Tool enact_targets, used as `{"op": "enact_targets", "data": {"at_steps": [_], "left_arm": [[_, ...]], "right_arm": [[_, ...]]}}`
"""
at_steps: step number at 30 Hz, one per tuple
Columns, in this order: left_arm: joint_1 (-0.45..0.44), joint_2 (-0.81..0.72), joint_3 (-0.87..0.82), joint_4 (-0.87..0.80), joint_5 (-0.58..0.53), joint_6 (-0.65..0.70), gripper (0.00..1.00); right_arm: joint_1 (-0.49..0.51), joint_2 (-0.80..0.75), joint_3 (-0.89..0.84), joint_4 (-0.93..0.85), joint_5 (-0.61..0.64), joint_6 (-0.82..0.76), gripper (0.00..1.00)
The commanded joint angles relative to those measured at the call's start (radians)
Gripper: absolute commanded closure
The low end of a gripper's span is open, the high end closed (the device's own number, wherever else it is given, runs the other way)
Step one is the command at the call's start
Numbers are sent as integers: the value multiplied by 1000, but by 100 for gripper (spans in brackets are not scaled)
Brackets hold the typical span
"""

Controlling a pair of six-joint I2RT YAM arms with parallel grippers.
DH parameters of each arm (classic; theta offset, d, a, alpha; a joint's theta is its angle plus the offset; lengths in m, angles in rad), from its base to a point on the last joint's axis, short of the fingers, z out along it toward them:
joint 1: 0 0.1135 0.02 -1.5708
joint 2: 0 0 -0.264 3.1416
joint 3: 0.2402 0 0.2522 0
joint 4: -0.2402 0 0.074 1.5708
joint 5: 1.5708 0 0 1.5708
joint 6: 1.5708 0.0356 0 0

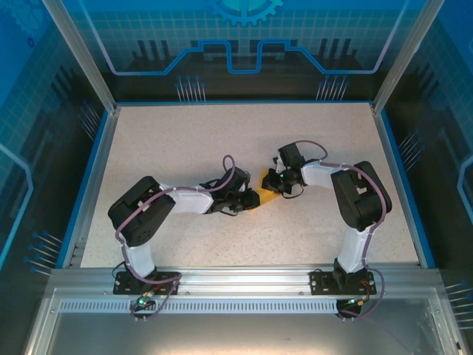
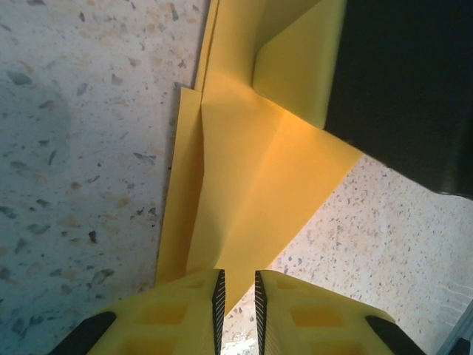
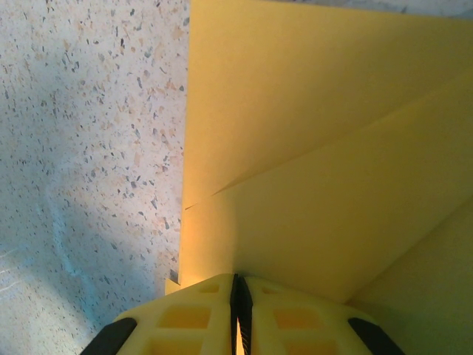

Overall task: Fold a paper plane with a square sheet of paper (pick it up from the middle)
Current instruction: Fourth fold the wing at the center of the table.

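Yellow fingers (image 3: 192, 318) of my right end effector (image 3: 237, 285) pinch the part-folded paper (image 3: 318, 148) at the middle of the tabletop (image 1: 185, 140), my left end effector (image 2: 238, 285) stands narrowly apart at its corner, so I judge we're mid-crease and next needs a firm left grip to fold

Worktop (image 1: 185, 148): pale stone-look surface with dark and tan flecks, matt, faintly grainy.
Paper sheet (image 2: 259, 192): thin orange-yellow paper, smooth and matt, crisp creases, brighter where the light catches it.
Left pincer (image 2: 236, 314) and right pincer (image 3: 238, 318): moulded yellow plastic, satin finish, recessed pockets. The left one's inner faces carry dark ribbed pads.
Arm shells (image 1: 140, 207): matt black plastic, with smooth white link covers.
Cables (image 1: 229, 161): smooth purple sheath.
Front rail (image 1: 236, 285): bare brushed metal, slotted.
Worktop edging (image 1: 90, 177): blue, smooth.
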Motion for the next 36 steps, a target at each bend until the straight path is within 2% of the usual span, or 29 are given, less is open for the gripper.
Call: {"op": "enact_targets", "data": {"at_steps": [1, 20, 28, 36], "left_arm": [[-3, 28, 20, -10, 30, -15, 78], [-5, 48, -27, -61, 42, -50, 78], [-9, 46, -25, -190, -1, -33, 80], [-14, 19, -28, -278, 2, -12, 84]], "right_arm": [[-12, 41, -38, -60, 65, 0, 86], [-9, 49, -38, -66, 77, 3, 87], [-8, 52, -35, -72, 84, 3, 87], [-5, 68, -26, -84, 94, 0, 86]]}}
